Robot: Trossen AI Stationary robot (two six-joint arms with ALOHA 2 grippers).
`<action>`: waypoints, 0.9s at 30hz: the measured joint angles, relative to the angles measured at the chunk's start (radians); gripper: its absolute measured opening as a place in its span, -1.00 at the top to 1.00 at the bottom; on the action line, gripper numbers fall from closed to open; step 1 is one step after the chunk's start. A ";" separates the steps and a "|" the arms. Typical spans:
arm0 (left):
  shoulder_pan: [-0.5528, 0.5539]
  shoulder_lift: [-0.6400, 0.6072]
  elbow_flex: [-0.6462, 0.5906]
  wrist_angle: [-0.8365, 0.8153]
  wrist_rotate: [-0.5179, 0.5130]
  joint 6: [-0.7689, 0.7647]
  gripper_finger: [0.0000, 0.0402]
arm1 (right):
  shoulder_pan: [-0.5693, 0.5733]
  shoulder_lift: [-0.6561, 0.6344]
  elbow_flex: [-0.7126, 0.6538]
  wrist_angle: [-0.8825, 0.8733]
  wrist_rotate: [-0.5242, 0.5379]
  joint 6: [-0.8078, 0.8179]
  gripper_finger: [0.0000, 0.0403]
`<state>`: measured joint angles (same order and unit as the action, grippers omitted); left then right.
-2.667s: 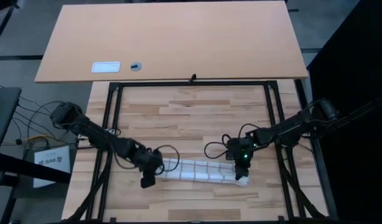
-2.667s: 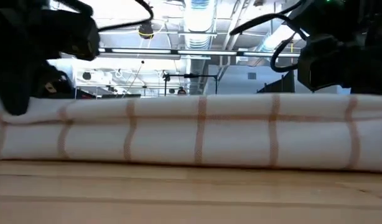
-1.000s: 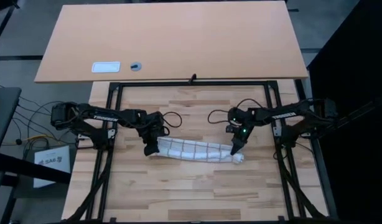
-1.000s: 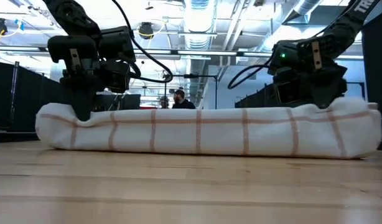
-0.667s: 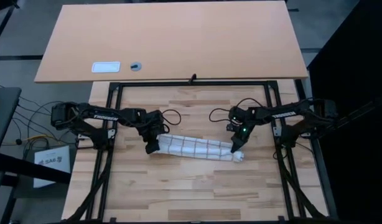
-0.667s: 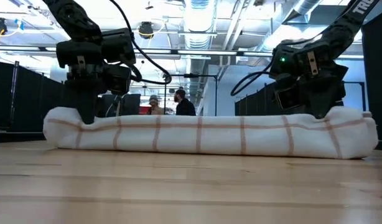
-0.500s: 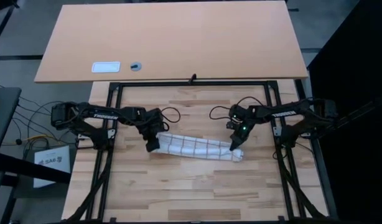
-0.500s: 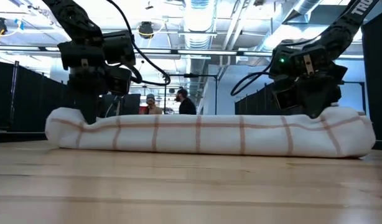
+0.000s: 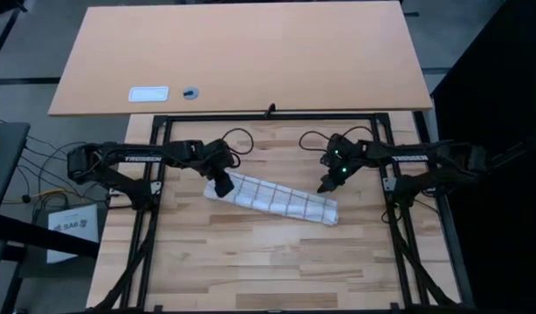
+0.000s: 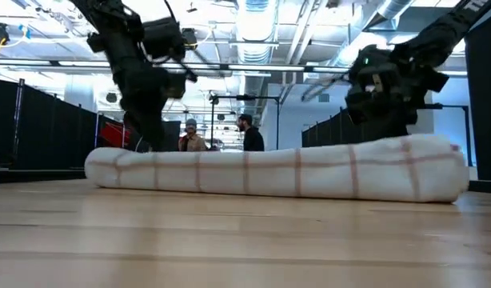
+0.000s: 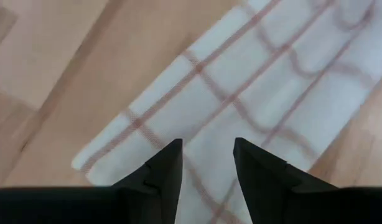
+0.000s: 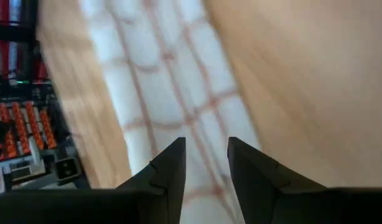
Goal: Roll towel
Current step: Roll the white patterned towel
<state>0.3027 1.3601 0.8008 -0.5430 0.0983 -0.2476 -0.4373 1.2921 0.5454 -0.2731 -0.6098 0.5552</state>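
Well clear of table edges: towel [image 9: 272,200]

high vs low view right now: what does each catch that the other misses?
High only: the far table with a small white card and a dark round item, plus the rolled towel lying diagonally on the wooden tabletop.
Low only: two people standing in the room behind, and ceiling lights.
Both: the towel and, above its two ends, the left gripper and right gripper, both off the cloth.
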 joint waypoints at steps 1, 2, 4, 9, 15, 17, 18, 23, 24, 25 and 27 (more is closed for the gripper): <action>-0.001 -0.015 0.011 0.007 -0.003 0.002 0.36 | 0.007 -0.020 0.006 0.005 0.007 -0.001 0.47; -0.007 -0.030 0.020 0.022 -0.010 0.003 0.36 | 0.020 -0.040 0.011 0.009 0.023 -0.003 0.47; -0.024 -0.065 0.038 0.056 -0.023 0.003 0.36 | 0.057 -0.089 0.014 0.030 0.054 -0.003 0.47; -0.149 -0.179 0.073 0.055 0.000 -0.033 0.36 | 0.253 -0.204 0.025 0.127 0.090 0.033 0.47; -0.457 -0.244 0.071 -0.039 -0.134 -0.149 0.36 | 0.591 -0.241 0.025 0.154 0.364 0.105 0.47; -0.565 -0.241 0.071 -0.060 -0.233 -0.217 0.36 | 0.695 -0.228 0.024 0.150 0.485 0.134 0.47; -0.616 -0.236 0.070 -0.069 -0.279 -0.253 0.36 | 0.744 -0.222 0.024 0.152 0.542 0.147 0.47; -0.822 -0.190 0.101 -0.105 -0.454 -0.445 0.36 | 0.944 -0.163 0.061 0.155 0.789 0.211 0.47; -0.853 -0.175 0.122 -0.112 -0.486 -0.484 0.36 | 0.976 -0.143 0.075 0.152 0.830 0.221 0.47; -0.881 -0.158 0.146 -0.123 -0.513 -0.517 0.36 | 1.004 -0.120 0.092 0.152 0.866 0.229 0.47; -0.928 -0.122 0.202 -0.174 -0.555 -0.573 0.36 | 1.046 -0.076 0.133 0.151 0.914 0.230 0.47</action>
<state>-0.6249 1.2383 1.0027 -0.7165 -0.4563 -0.8211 0.6086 1.2157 0.6786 -0.1217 0.3045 0.7851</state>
